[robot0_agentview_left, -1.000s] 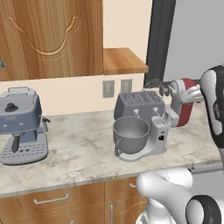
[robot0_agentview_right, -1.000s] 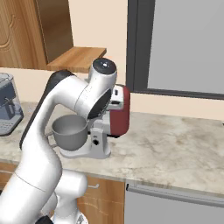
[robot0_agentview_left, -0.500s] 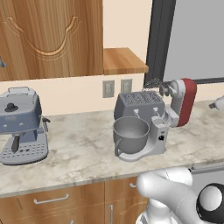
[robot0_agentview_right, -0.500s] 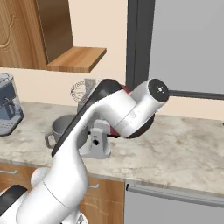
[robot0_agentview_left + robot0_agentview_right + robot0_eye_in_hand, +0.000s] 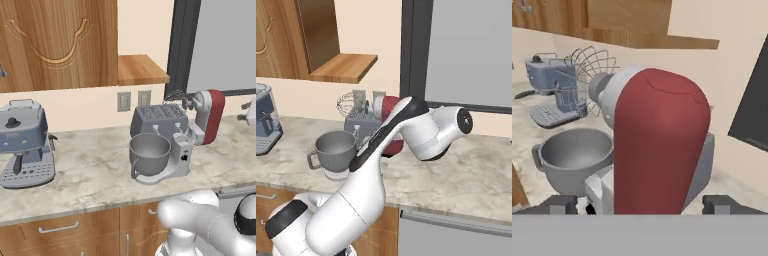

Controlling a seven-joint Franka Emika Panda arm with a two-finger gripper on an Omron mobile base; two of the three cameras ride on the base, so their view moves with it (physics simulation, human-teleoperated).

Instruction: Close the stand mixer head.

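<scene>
Two dark finger tips (image 5: 559, 204) of the gripper (image 5: 643, 205) stand wide apart at the bottom of the hand view, released, with the stand mixer head (image 5: 659, 145) rising between them and no contact that can be made out. The dark-red head (image 5: 210, 116) is tilted up and back on its hinge on the right side of the mixer, its grey end and wire whisk (image 5: 176, 96) lifted high above the steel bowl (image 5: 149, 150). The bowl sits on the silver-grey mixer base (image 5: 179, 159), near the counter's front edge. A boxy grey toaster (image 5: 158, 119) stands just behind the bowl, by the wall. Well apart to the left, a blue-grey espresso machine (image 5: 24, 142) rests on the counter. In the right base view the white arm (image 5: 421, 125) crosses in front of the red head (image 5: 390, 105).
</scene>
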